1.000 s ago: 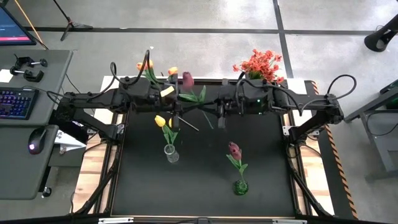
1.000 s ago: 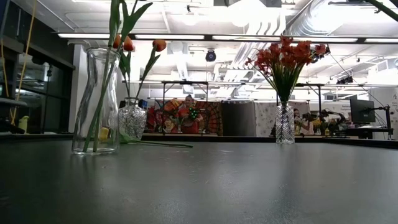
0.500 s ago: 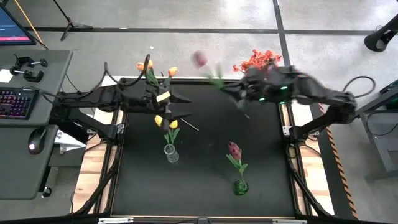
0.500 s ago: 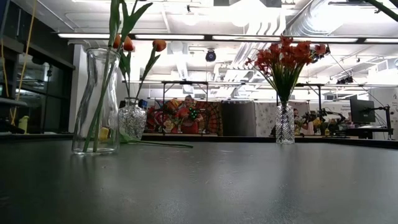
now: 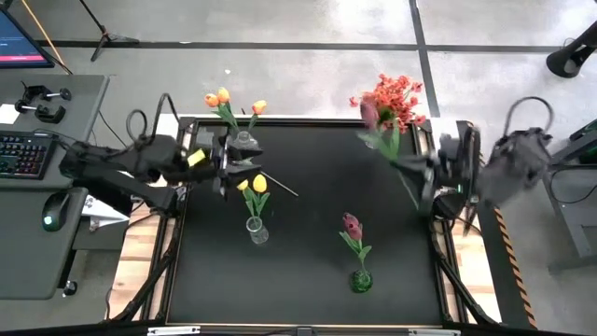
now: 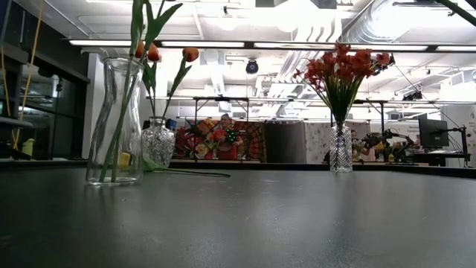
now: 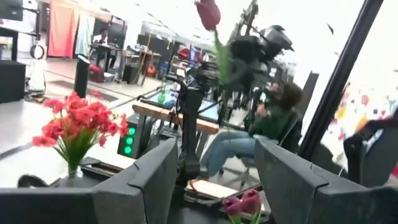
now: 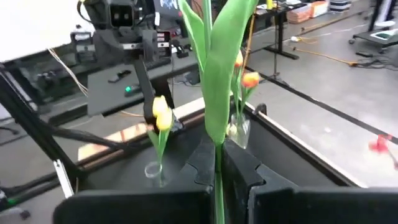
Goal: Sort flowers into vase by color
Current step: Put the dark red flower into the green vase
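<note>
The right gripper (image 5: pixel 422 177), clamped on the dark pink tulip (image 5: pixel 369 113) at the table's right edge, must carry it to the green vase (image 5: pixel 360 280); the left gripper (image 5: pixel 224 168) waits open

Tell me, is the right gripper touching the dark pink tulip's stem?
Touching. The right wrist view shows the right gripper shut on the green stem of the dark pink tulip.
</note>
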`<state>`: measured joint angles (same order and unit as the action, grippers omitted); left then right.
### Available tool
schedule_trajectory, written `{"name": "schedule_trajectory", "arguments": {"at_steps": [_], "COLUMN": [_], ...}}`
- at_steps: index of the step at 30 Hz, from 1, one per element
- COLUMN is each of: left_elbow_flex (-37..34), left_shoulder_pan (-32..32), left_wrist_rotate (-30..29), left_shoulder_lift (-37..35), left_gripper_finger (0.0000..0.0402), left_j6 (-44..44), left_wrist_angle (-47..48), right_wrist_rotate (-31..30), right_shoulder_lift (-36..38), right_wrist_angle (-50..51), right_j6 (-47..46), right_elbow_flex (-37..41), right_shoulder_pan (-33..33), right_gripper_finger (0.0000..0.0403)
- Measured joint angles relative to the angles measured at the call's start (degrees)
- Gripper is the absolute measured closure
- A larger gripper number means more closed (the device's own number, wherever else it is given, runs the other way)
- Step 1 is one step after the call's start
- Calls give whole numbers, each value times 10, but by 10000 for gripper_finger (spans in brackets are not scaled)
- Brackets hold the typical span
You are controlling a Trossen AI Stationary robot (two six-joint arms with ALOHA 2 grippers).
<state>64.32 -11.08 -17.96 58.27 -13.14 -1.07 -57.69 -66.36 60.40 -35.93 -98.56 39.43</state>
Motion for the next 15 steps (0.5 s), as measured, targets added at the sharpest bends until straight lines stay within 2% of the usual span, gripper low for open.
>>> {"name": "schedule_trajectory", "arguments": {"at_steps": [4, 8, 9, 12, 15], "left_elbow_flex": [-45, -45, -45, -45, -45], "left_shoulder_pan": [-37, -63, -67, -75, -79], "left_wrist_rotate": [-67, -125, -132, -156, -170], "left_shoulder_lift": [-5, -2, -2, -2, -2], "left_gripper_finger": [199, 200, 199, 199, 200], "left_j6": [-17, -15, -12, 0, 8], "left_wrist_angle": [-67, -98, -109, -143, -176], "right_wrist_rotate": [-134, -220, -232, -255, -277], "right_shoulder_lift": [-47, -115, -131, -147, -155], "right_wrist_angle": [132, 297, 294, 241, 209], "right_j6": [-201, -483, -526, -559, -645], "right_elbow_flex": [1, 1, 6, 54, 132], "right_shoulder_pan": [140, 243, 257, 276, 281], "right_gripper_finger": [403, 403, 403, 403, 403]}}
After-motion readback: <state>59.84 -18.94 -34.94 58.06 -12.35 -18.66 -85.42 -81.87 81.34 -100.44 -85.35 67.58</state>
